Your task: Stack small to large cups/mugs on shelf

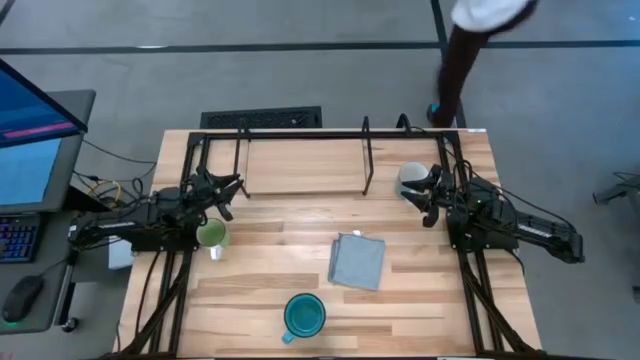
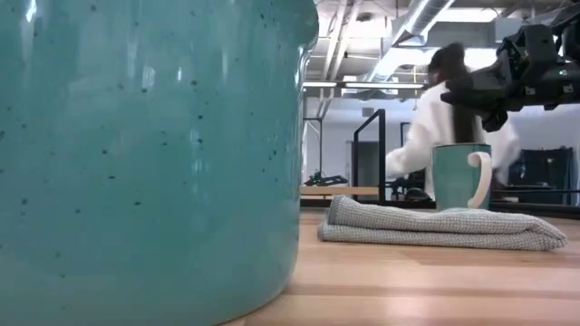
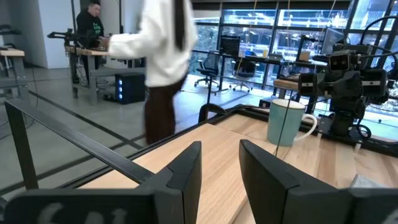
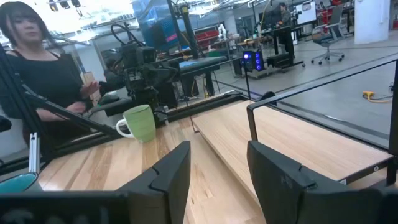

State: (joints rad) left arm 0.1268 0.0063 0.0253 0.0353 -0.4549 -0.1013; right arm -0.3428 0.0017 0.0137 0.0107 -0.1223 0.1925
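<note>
Your left gripper point(image 1: 232, 190) hangs above the left side of the bench point(image 1: 270, 290), fingers point(image 3: 186, 168) spread with bare air between them, pointing toward the shelf point(image 1: 300, 165). The light-green mug point(image 1: 211, 236) stands on the bench just beside that arm, on the side away from the shelf.

Your right gripper point(image 1: 428, 205) sits at the right side of the bench, its fingers point(image 4: 174, 168) also spread and holding nothing. The blue-green mug with the white inside point(image 1: 411, 179) stands right next to it, at the shelf's right end; you cannot tell from above whether it rests on the shelf's wood base or on the bench.

The teal-blue mug point(image 1: 304, 315) stands well apart, near the front edge. Between it and the shelf lies a folded grey cloth point(image 1: 357, 261). A person point(image 1: 470, 50) stands beyond the bench's far right corner.
</note>
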